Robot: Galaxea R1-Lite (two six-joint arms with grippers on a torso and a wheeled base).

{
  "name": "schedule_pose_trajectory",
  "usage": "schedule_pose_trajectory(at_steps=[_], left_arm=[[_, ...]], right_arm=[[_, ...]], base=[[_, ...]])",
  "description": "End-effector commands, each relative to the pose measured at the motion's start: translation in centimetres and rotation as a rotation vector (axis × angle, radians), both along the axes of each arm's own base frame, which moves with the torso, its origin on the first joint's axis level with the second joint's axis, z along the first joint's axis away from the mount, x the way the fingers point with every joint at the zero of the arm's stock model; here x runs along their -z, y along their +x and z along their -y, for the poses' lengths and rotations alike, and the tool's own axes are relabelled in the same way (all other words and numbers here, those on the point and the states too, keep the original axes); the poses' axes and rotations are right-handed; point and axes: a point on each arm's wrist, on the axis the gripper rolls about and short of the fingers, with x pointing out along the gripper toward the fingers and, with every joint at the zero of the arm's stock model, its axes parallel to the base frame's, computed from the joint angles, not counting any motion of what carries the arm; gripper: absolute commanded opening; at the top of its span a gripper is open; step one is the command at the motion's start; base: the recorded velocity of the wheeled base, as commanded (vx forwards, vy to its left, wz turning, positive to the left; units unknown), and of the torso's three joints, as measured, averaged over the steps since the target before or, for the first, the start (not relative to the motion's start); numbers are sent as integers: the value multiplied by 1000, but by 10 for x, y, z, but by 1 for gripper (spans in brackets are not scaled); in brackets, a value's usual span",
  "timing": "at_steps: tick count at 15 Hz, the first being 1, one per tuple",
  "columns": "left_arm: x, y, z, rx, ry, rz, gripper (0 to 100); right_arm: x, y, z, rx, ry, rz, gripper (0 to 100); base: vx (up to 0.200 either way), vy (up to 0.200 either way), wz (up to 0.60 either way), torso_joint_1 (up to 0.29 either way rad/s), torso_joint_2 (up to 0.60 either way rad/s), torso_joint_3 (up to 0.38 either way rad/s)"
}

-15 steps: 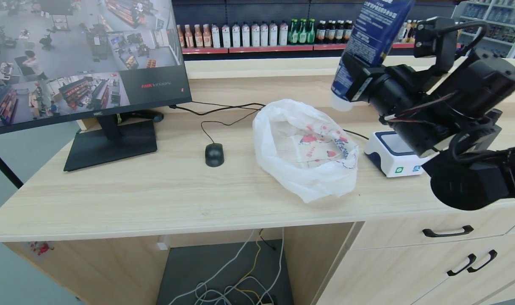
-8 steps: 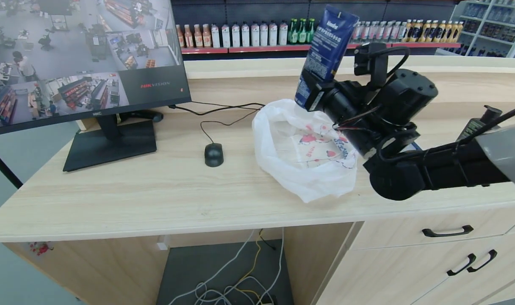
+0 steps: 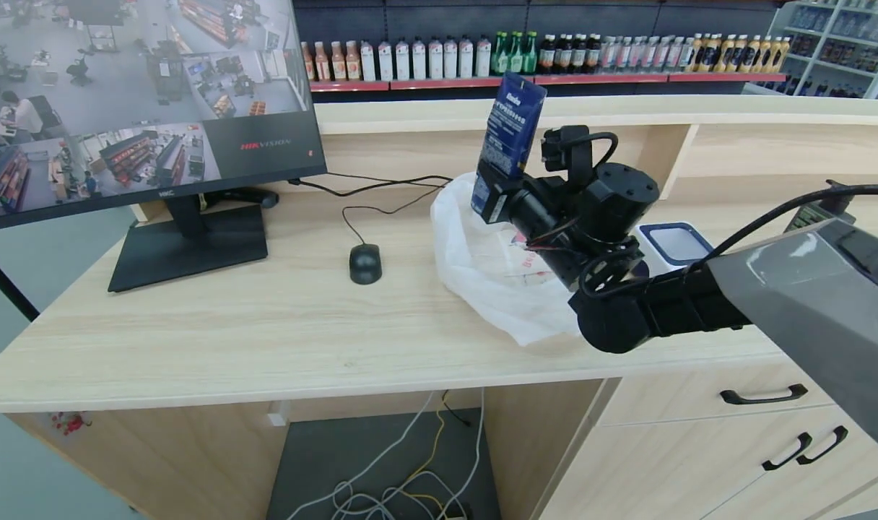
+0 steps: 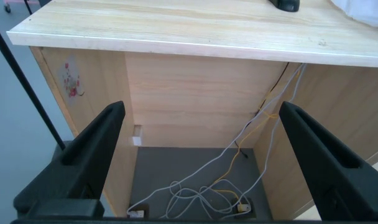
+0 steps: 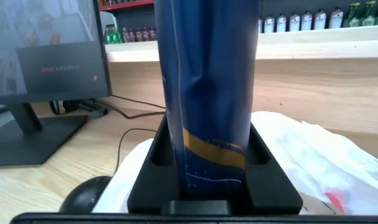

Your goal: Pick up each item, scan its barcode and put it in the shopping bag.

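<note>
My right gripper (image 3: 498, 196) is shut on a blue tube (image 3: 510, 133) and holds it upright over the far rim of the white shopping bag (image 3: 482, 278) on the counter. In the right wrist view the blue tube (image 5: 207, 93) stands between the black fingers (image 5: 152, 163), with the shopping bag (image 5: 326, 155) below and behind it. A white barcode scanner (image 3: 674, 242) sits on the counter just right of the arm. My left gripper (image 4: 198, 162) hangs open just in front of the counter's front edge, facing the open space under the desk, with nothing between its fingers.
A black mouse (image 3: 365, 263) lies left of the bag, its cable running back to a monitor (image 3: 143, 101) on a black stand. Drawers (image 3: 764, 396) sit under the counter at the right. Loose cables (image 4: 207, 186) lie on the floor under the desk.
My right arm has swung left and down with the blue tube, from above the scanner to over the bag. The scanner is uncovered again.
</note>
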Motion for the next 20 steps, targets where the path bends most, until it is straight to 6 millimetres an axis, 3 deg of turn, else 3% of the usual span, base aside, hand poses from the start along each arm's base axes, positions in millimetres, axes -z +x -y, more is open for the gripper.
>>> schedule_pose_trajectory(at_steps=[1, 7, 20], left_arm=[[0, 0, 0, -1, -1, 0, 100], [0, 0, 0, -1, -1, 0, 100], [0, 0, 0, -1, -1, 0, 100]], right_arm=[[9, 5, 0, 6, -11, -17, 0], [28, 26, 24, 83, -57, -41, 0], [67, 37, 20, 109, -108, -111, 0]], base=[[0, 0, 0, 0, 0, 0], [0, 0, 0, 0, 0, 0], [0, 0, 0, 0, 0, 0]])
